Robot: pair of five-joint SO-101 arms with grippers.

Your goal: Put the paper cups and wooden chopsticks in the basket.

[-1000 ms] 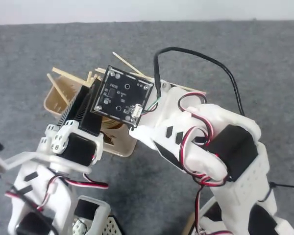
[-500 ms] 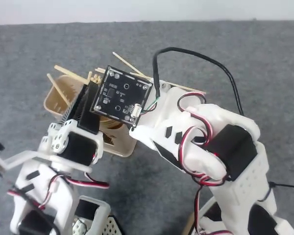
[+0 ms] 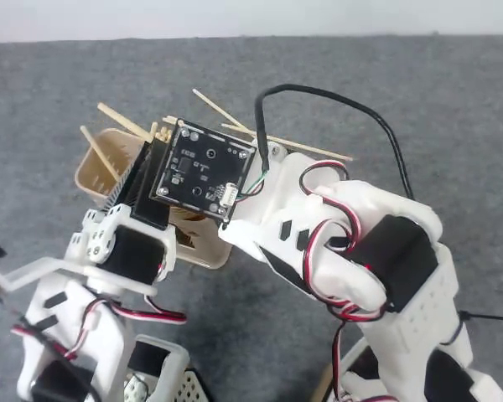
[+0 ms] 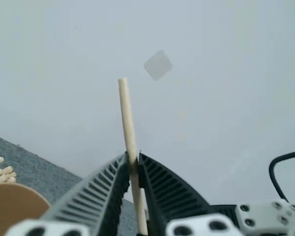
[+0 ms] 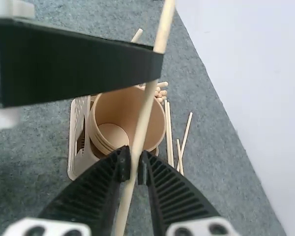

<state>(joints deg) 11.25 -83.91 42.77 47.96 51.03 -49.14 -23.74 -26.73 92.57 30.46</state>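
The left tool [image 4: 132, 157] is closed tight on a chopstick [image 4: 127, 118]. The stick rises from between its ribbed black jaws, and its free end points up in front of a plain white wall [image 4: 211, 73]. The right tool [image 5: 132, 152] is also closed on a chopstick [image 5: 147, 98], nipped between its jaw tips. This stick runs on past the edge of the left tool's black finger [image 5: 73, 59], which crosses just ahead. It may be the same stick held by both tools, though the views do not settle this. Directly below the right tool, an open paper cup [image 5: 108, 130] stands upright inside the basket [image 5: 76, 123], a tan slotted plastic one resting on the grey tabletop [image 5: 211, 172]. Several loose chopsticks [image 5: 169, 132] lie flat on the tabletop just beside the basket, on the side towards the wall. From the high camera, both white arms lean over the basket [image 3: 92, 172]. The left arm [image 3: 109, 251] is close beside it, and the right arm [image 3: 369, 260] reaches across from the other side. More sticks [image 3: 101, 151] poke out over the basket rim at slanted angles. A black cable [image 3: 335, 96] loops above the right arm.
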